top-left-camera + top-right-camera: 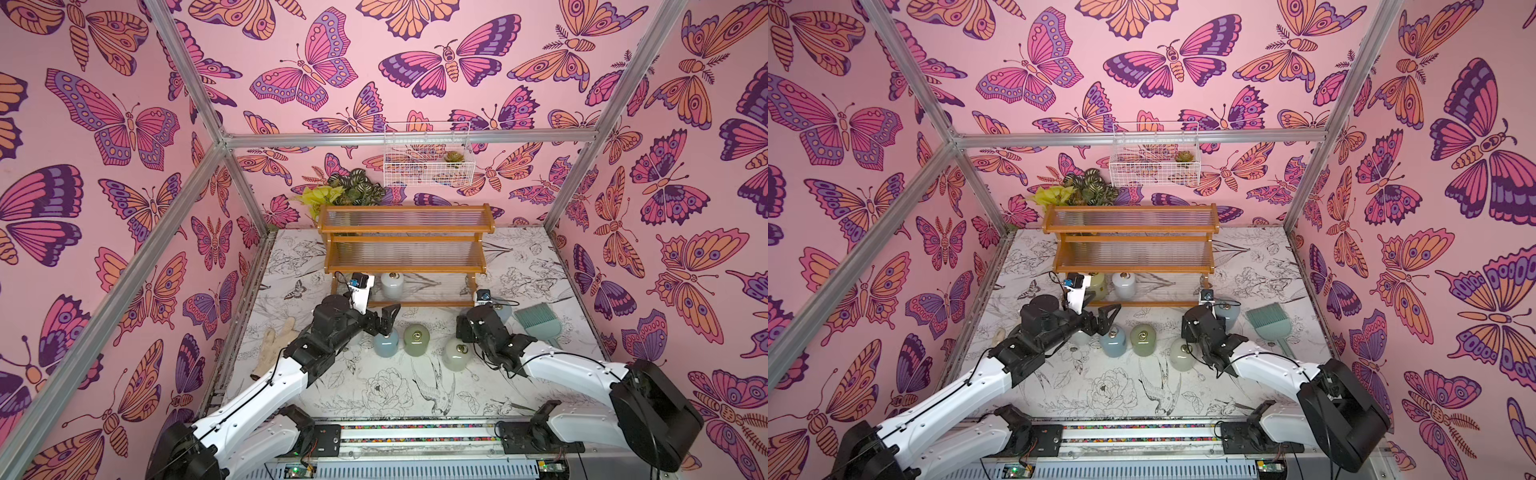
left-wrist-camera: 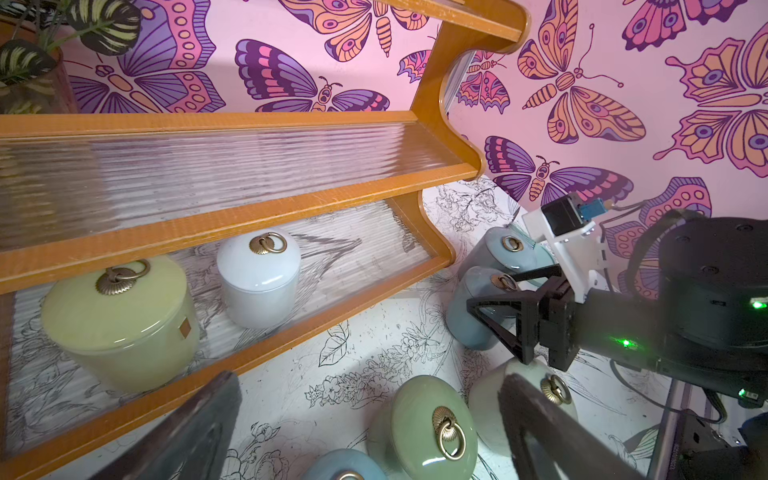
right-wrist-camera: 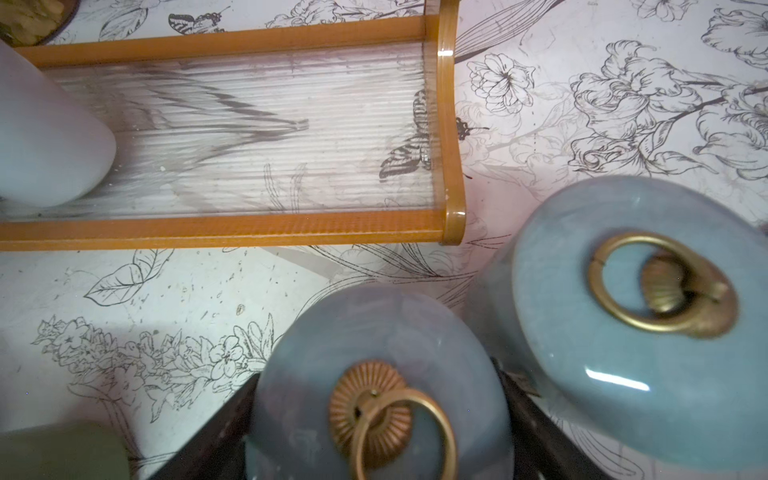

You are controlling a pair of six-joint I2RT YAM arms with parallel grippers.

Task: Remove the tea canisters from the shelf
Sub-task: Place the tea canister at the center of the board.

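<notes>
The shelf (image 1: 407, 268) stands at the back of the table. Its lowest tier holds a white tea canister (image 2: 259, 278) and a yellow-green one (image 2: 118, 324). In front of it on the table stand a blue canister (image 1: 385, 343), a sage green one (image 1: 417, 338) and a cream one (image 1: 457, 353). My left gripper (image 1: 384, 318) hovers open and empty above the blue one. My right gripper (image 3: 378, 415) is shut on a grey-blue canister (image 3: 374, 332) by the shelf's right end, with another blue canister (image 3: 648, 324) right beside it.
A teal brush (image 1: 538, 322) lies right of the right gripper. A pale glove (image 1: 276, 345) lies by the left wall, partly under the left arm. Potted plants (image 1: 345, 189) stand behind the shelf, and a white wire basket (image 1: 428, 160) hangs on the back wall.
</notes>
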